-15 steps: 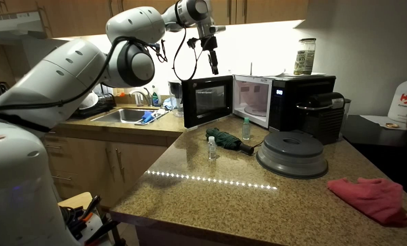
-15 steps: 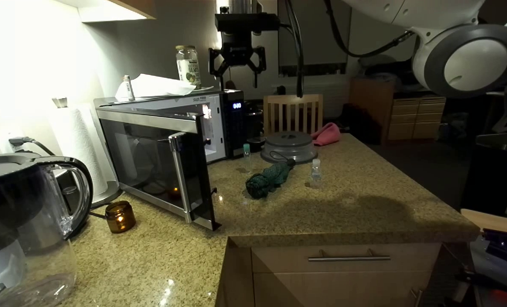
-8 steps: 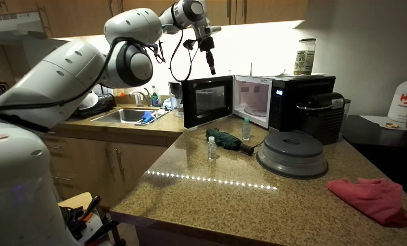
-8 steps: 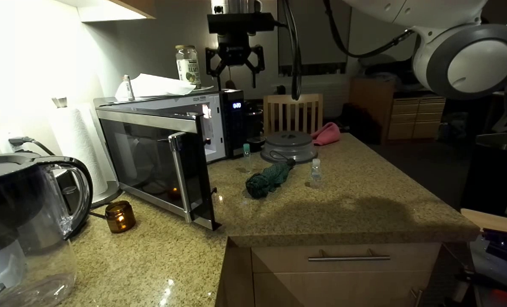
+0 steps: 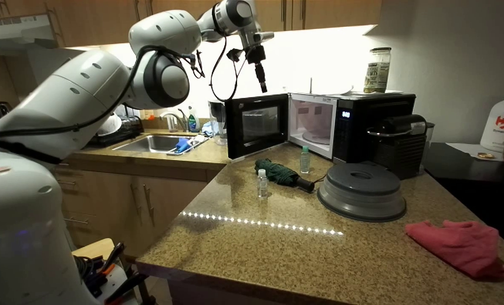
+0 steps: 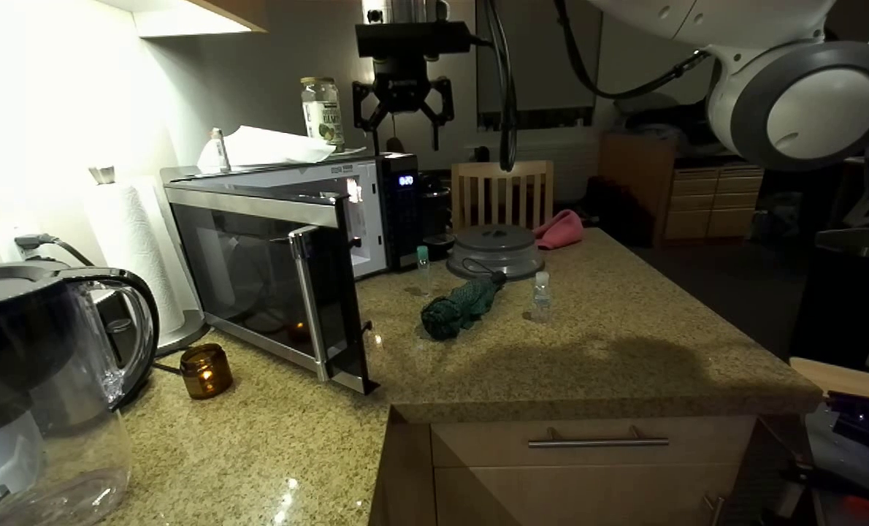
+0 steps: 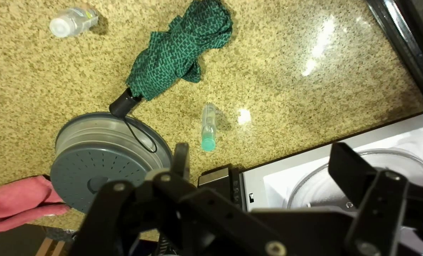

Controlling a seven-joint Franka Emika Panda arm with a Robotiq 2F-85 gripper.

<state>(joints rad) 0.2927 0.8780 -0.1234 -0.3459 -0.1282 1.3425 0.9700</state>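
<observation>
High above the countertop hangs my gripper (image 6: 405, 141), its fingers wide apart with nothing between them. The wrist view looks down past the spread fingertips (image 7: 181, 156) at the counter. Nearest below is a small clear bottle with a green cap (image 7: 208, 124). A folded dark green umbrella (image 7: 179, 53) lies beside it, and a clear bottle with a white cap (image 7: 74, 22) stands beyond. The umbrella's strap drapes over a grey vented cover (image 7: 80, 174). The black microwave (image 5: 347, 131) has its door (image 5: 256, 125) swung open, showing a glass turntable (image 7: 325, 177) inside.
A pink cloth (image 5: 457, 245) lies near the counter's edge. A glass jar (image 5: 378, 72) stands on the microwave, with a black coffee machine (image 5: 398, 144) beside it. A water pitcher (image 6: 40, 365), an amber jar (image 6: 206, 371) and a paper towel roll (image 6: 131, 248) stand behind the open door.
Over the first half second the gripper shifted slightly left in both exterior views and turned a little. Since then it has held still. The objects on the counter have not moved.
</observation>
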